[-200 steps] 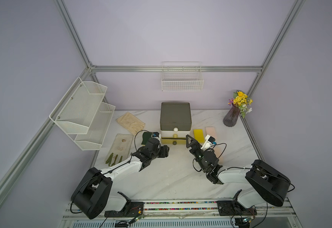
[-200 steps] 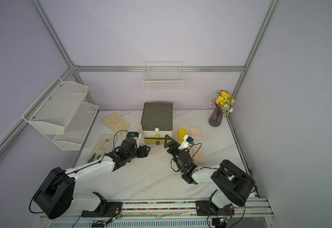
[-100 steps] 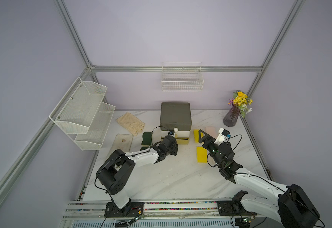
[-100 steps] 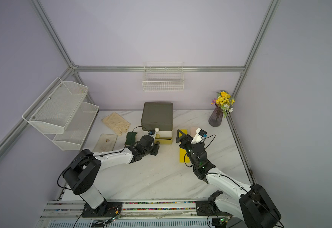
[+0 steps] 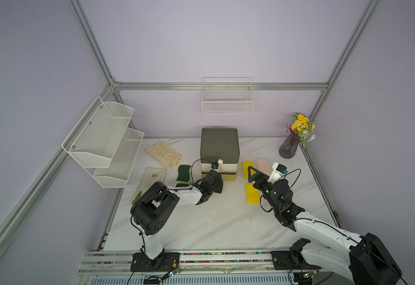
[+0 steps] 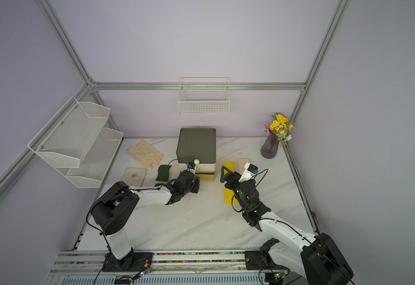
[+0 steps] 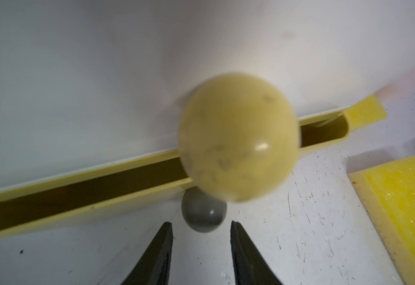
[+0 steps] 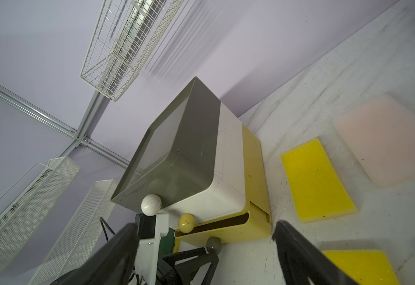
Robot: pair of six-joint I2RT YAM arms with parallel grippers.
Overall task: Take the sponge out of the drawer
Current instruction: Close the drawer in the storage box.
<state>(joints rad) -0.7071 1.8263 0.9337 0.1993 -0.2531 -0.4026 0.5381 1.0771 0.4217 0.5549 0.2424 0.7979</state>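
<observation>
Table (image 5: 201, 222) — white with grey marble veins. Drawer unit (image 5: 220, 145): olive-grey top, white middle, yellow bottom. Yellow sponge (image 5: 252, 196), dark-green sponge (image 5: 183, 172) — purple vase (image 5: 289, 148).

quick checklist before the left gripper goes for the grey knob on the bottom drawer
1. Left gripper lined up with the grey knob: ok, the knob sits centred right at the fingertips.
2. Jaws wider than the knob: ok, open with a gap on each side, nothing clamped.
3. Yellow bottom drawer open enough to reach in: not ok, only a narrow slot shows.
4. Sponge inside that drawer: cannot tell, the slot is dark.
5. Right gripper out of the way: ok, open, empty, off to the side of the drawers.
</observation>
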